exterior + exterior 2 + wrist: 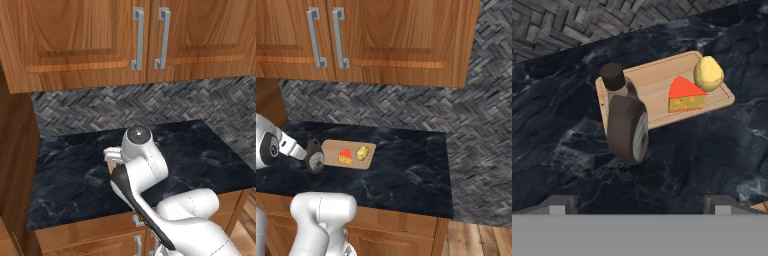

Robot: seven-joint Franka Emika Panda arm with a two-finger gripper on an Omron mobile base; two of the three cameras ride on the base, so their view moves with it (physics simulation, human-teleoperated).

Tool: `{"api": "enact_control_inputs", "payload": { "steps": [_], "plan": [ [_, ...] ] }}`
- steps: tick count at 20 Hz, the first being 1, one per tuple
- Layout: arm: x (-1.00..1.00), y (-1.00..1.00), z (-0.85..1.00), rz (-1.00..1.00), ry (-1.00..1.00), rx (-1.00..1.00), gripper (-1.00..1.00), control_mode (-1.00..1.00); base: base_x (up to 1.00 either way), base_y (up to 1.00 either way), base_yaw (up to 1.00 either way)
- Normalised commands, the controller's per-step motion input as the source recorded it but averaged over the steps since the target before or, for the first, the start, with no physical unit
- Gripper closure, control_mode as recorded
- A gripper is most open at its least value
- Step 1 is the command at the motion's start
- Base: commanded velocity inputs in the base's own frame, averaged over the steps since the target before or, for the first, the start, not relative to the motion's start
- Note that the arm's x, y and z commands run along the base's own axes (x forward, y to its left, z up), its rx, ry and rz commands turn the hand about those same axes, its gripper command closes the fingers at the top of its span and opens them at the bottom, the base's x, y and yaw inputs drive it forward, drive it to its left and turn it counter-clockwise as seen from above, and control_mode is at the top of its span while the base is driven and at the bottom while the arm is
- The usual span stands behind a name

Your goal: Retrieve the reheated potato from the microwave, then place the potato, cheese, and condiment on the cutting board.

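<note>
The potato [708, 73] and the cheese [685, 95] sit on the cutting board [657, 80] on the dark counter [406, 170]. The condiment [627, 125] stands at the board's edge. The end effector [639, 204] is spread wide, holding nothing.

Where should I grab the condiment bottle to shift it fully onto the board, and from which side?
Grip the condiment bottle across its squat brown body, just below the narrow black neck, coming down from above on the side away from the cheese. It stands upright at the cutting board's end edge, and the open gripper is still off to one side of it; the neck looks too slim for a steady hold.
</note>
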Motion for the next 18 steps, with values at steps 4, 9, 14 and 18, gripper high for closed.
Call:
{"api": "enact_control_inputs", "payload": {
  "steps": [4,9,14,18],
  "plan": [
    [-0.06,0.05,0.02,-0.15,-0.06,-0.02,-1.0,-1.0,0.0,0.0,0.0],
    [-0.11,0.02,0.08,-0.13,0.0,0.0,-1.0,-1.0,0.0,0.0,0.0],
    [-0.01,0.0,0.16,-0.06,0.06,0.0,-1.0,-1.0,0.0,0.0,0.0],
    [0.14,0.0,0.05,0.0,0.09,0.0,-1.0,-1.0,0.0,0.0,0.0]
  ]
}}
